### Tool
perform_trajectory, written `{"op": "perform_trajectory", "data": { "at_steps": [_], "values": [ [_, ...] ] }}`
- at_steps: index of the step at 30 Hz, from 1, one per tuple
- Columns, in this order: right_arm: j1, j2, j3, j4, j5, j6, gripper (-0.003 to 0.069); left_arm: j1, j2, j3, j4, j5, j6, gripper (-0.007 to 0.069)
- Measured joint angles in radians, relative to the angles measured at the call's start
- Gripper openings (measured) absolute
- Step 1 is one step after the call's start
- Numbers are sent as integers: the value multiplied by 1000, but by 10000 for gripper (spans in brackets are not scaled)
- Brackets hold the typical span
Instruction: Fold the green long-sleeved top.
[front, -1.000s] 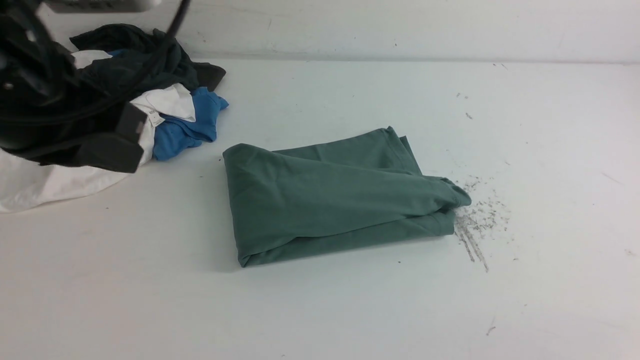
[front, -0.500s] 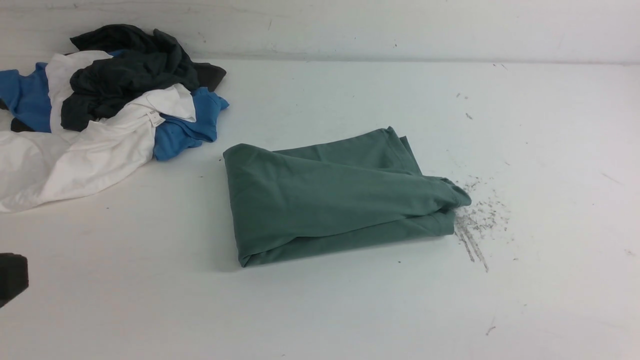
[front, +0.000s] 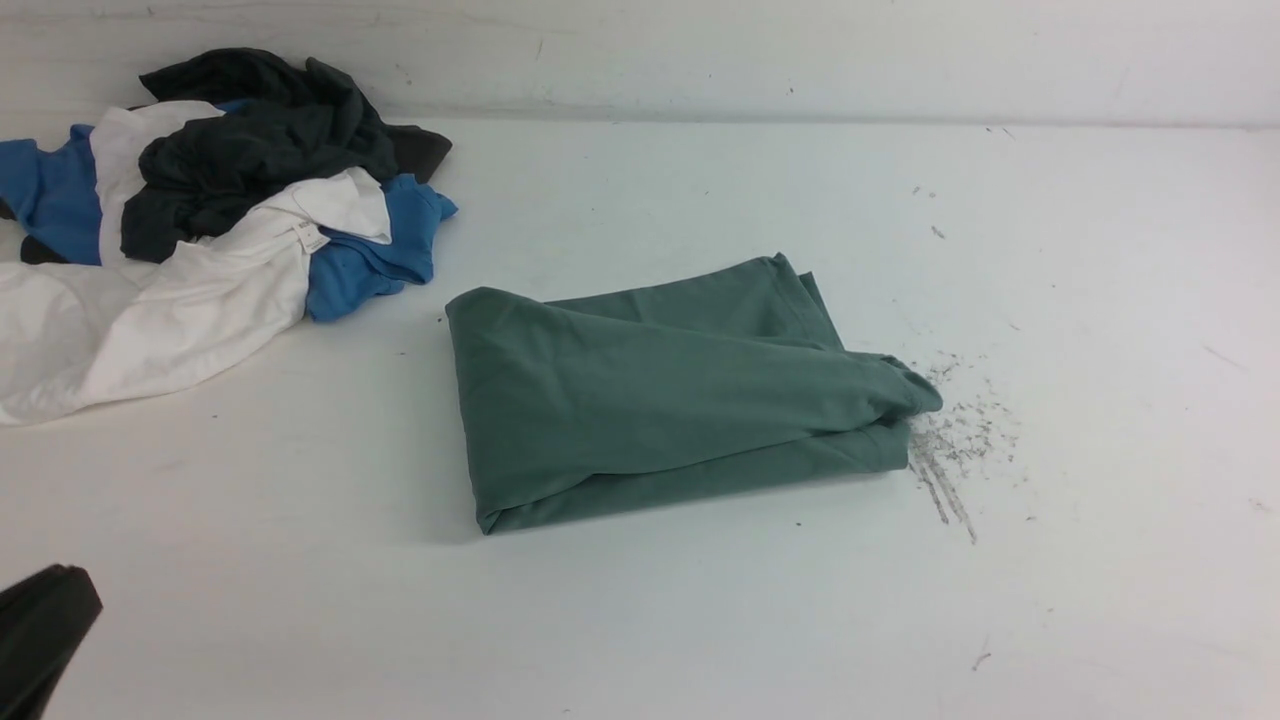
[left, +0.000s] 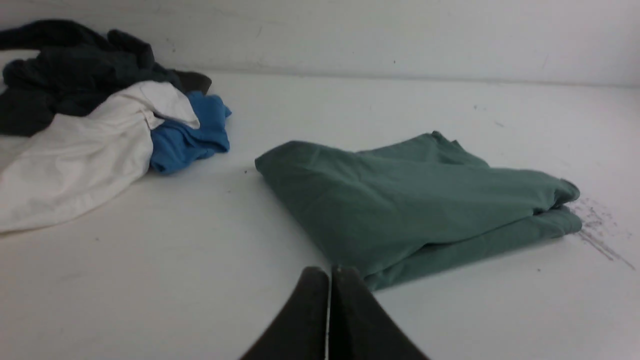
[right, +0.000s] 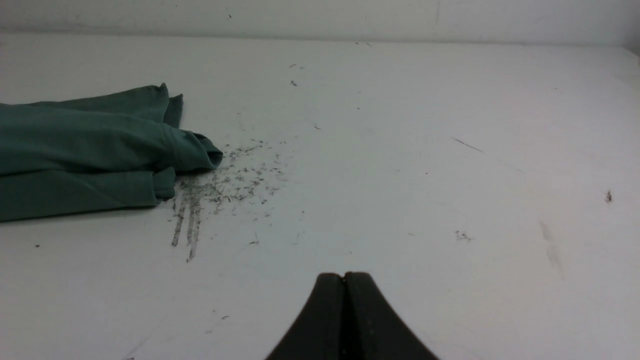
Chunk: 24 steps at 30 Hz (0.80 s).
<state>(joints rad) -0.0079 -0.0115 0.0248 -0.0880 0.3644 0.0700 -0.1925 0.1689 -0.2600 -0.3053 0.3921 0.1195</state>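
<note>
At the lower left corner of the front view, the left gripper (front: 40, 630) is sitting with its jaws pressed together and holding nothing; the right gripper (right: 344, 280) is likewise closed and empty in its wrist view. In mid-frame the green long-sleeved top (front: 660, 400) is lying as a folded rectangle on the table (front: 640, 620). The folding looks finished, so keeping both arms clear of the cloth seems best. No containers are showing; at upper left a pile of clothes (front: 200, 220) is lying loose.
</note>
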Motion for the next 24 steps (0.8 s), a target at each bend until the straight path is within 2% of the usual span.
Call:
{"op": "perform_trajectory", "data": {
  "at_steps": [5, 9, 17, 24],
  "values": [
    [0, 0, 0, 0, 0, 0, -17, 0, 0, 53, 31, 1, 1, -4],
    [0, 0, 0, 0, 0, 0, -17, 0, -2, 107, 106, -12, -2, -4],
    [0, 0, 0, 0, 0, 0, -17, 80, -175, 275, 236, -27, -120, -4],
    [0, 0, 0, -1, 0, 0, -17, 97, -178, 286, 278, -20, -125, -4]
  ]
}}
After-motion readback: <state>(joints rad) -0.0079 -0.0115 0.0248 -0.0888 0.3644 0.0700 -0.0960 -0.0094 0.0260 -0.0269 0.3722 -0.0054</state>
